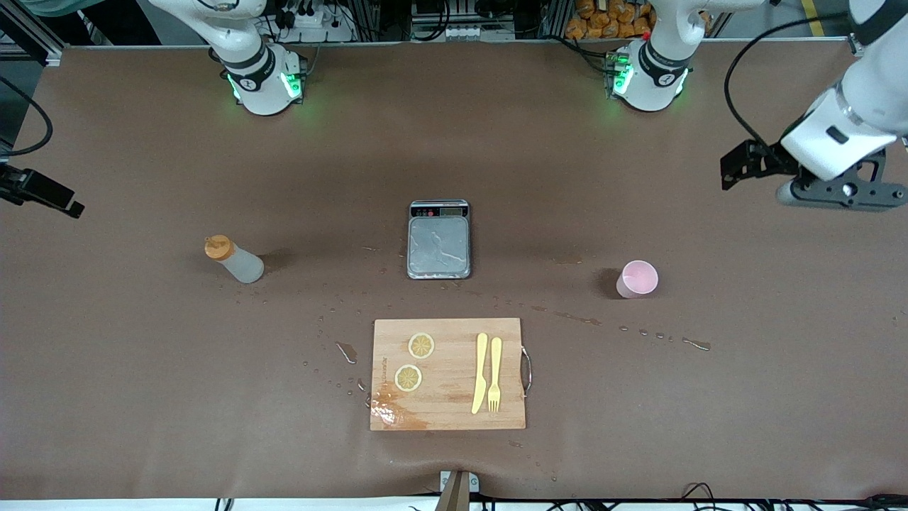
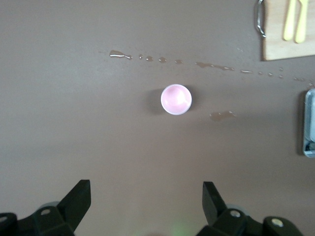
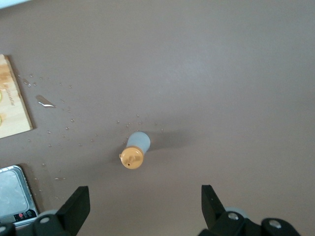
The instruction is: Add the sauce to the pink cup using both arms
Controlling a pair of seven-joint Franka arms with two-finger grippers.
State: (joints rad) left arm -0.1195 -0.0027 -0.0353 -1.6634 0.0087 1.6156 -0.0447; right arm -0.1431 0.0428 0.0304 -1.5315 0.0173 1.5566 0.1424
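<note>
The sauce bottle [image 1: 234, 259], whitish with an orange cap, stands upright on the brown table toward the right arm's end; the right wrist view shows the sauce bottle [image 3: 134, 151] from above. The pink cup [image 1: 638, 278] stands upright toward the left arm's end, and from above the cup [image 2: 176, 99] looks empty. My left gripper [image 2: 146, 196] hangs open, high over bare table near the cup, holding nothing. My right gripper [image 3: 145, 199] is open too, high over bare table near the bottle. Only a black part of the right gripper [image 1: 41, 191] shows in the front view.
A steel scale [image 1: 439, 239] sits mid-table between bottle and cup. Nearer the front camera lies a wooden cutting board [image 1: 448, 408] with two lemon slices [image 1: 421, 345], a yellow knife and fork [image 1: 487, 372]. Liquid drops and smears [image 1: 582, 319] dot the table around them.
</note>
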